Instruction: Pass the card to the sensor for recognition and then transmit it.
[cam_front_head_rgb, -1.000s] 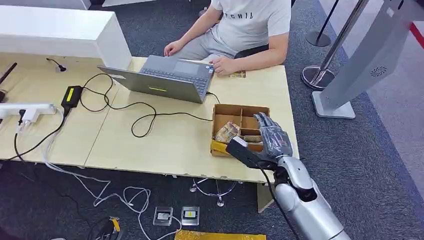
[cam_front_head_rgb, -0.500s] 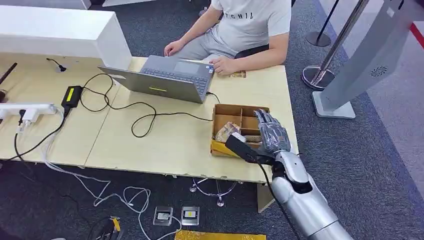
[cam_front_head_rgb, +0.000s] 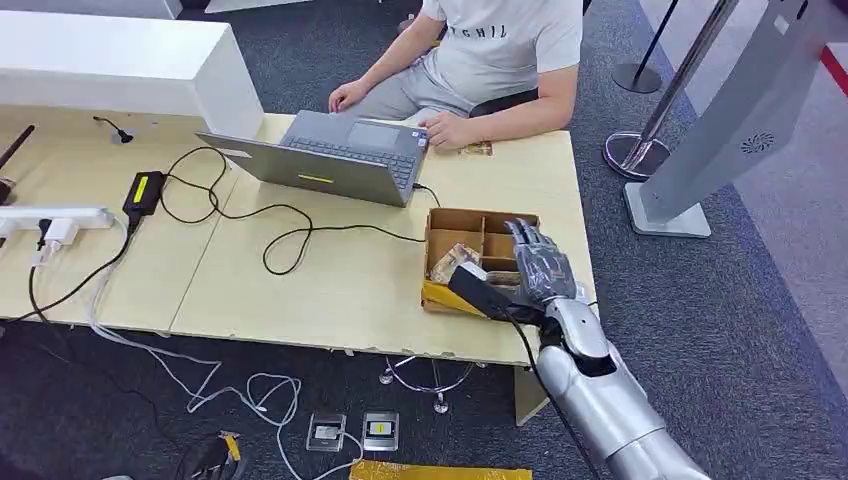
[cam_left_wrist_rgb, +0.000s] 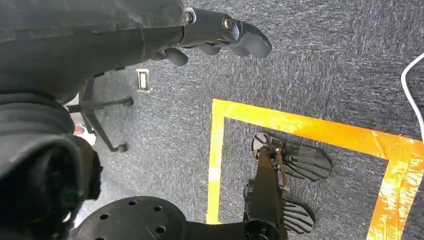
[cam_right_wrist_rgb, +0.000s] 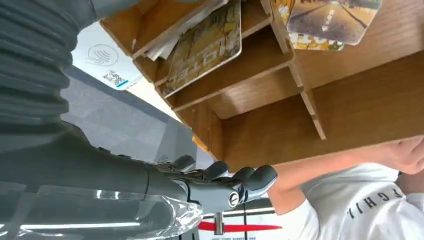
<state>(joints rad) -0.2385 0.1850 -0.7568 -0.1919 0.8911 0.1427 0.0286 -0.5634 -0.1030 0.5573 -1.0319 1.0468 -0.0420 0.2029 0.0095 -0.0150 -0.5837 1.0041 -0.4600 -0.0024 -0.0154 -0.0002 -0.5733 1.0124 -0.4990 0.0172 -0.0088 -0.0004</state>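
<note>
A brown wooden box (cam_front_head_rgb: 480, 218) with compartments stands near the table's right front edge. Yellowish cards (cam_front_head_rgb: 455, 262) lie in its near left compartment. In the right wrist view one such card (cam_right_wrist_rgb: 205, 47) leans in a compartment and more picture cards (cam_right_wrist_rgb: 325, 20) lie in the one beside it. My right hand (cam_front_head_rgb: 543, 262) hovers over the box's near right part, fingers (cam_right_wrist_rgb: 225, 182) stretched out and apart, holding nothing. My left hand (cam_left_wrist_rgb: 220, 30) hangs over the carpet, fingers loosely extended and empty.
A person (cam_front_head_rgb: 490, 60) sits at the far side, hands by a grey laptop (cam_front_head_rgb: 330, 160). Black cables (cam_front_head_rgb: 280, 230), a charger (cam_front_head_rgb: 143, 190) and a power strip (cam_front_head_rgb: 55, 220) lie to the left. A white plate with a QR code (cam_right_wrist_rgb: 102, 57) sits beside the box. A grey kiosk (cam_front_head_rgb: 740, 120) stands right.
My right hand and forearm have moved slightly forward and left, further over the box. The person, laptop and cards have stayed put.
</note>
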